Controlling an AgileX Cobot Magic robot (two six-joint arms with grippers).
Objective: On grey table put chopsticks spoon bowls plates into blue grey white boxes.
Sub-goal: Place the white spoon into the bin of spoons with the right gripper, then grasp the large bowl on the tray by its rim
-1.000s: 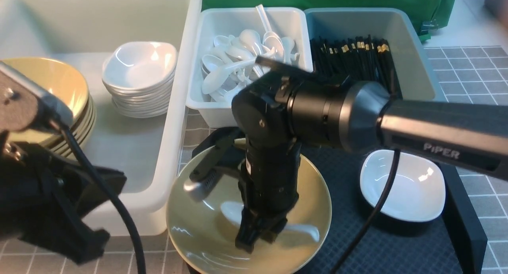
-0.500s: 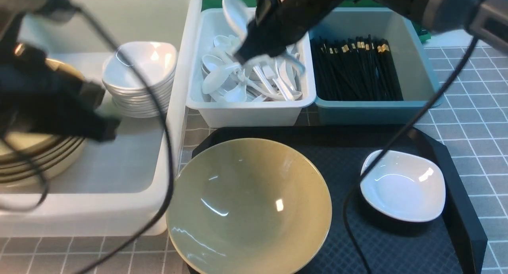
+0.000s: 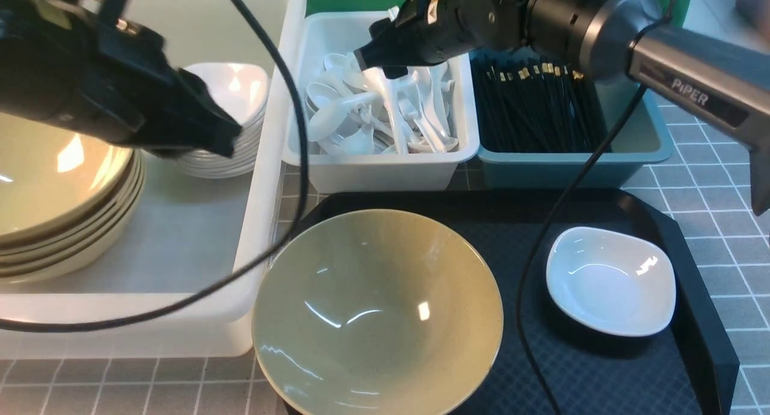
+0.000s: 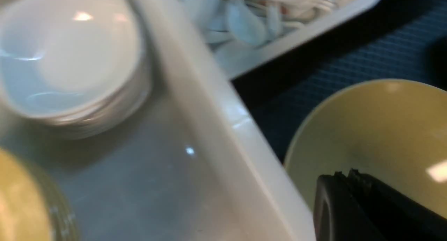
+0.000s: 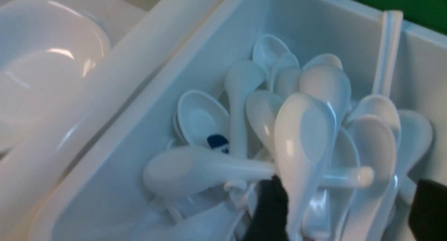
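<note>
My right gripper hangs over the white bin of spoons, jaws wide apart. In the right wrist view a white spoon lies on the pile between the open fingers, leaning by one of them and apart from the other. My left gripper is shut and empty above the big white tub, near its right wall. In the left wrist view its tip shows over the yellow bowl. That bowl and a white plate sit on the black tray.
Inside the tub are a stack of yellow bowls and a stack of white plates. The blue bin holds black chopsticks. Grey table shows at the right. The right arm's cable hangs over the tray.
The right gripper lifted the spoon out of the yellow bowl, carried it to the white bin and opened. The left arm rose and swung back over the tub.
</note>
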